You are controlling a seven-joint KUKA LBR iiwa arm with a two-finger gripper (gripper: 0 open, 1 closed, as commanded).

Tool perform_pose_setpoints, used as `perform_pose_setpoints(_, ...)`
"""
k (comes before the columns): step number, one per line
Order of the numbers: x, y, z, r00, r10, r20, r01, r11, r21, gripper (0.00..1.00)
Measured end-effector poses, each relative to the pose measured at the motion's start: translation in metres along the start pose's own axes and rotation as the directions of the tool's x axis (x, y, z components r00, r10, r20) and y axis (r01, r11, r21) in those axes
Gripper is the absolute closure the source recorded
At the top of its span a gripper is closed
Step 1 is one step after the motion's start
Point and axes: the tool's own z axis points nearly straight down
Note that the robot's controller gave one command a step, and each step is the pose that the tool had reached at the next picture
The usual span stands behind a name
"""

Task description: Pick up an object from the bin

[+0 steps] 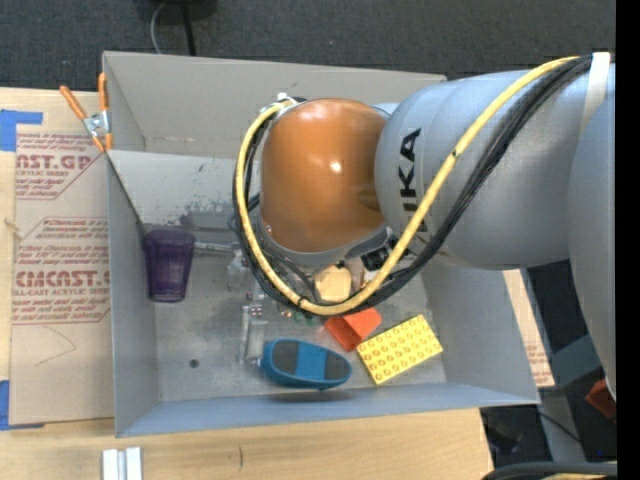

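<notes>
claw: grip state unclear | beside blue oval thing | purple cup near left wall

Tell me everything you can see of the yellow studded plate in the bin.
The yellow studded plate is a flat, rectangular building-brick piece, plastic by its look, with even rows of round studs facing up. It lies flat on the floor of the bin, near the front right corner and askew to the walls. Its left edge meets an orange-red block. Nothing rests on it.
</notes>
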Motion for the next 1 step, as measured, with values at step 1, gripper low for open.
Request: perform_pose_setpoints(1,-0.0017,-0.0013,-0.0047,1.000,0.003,0.008,-0.003,1.000,-0.002,0.00)
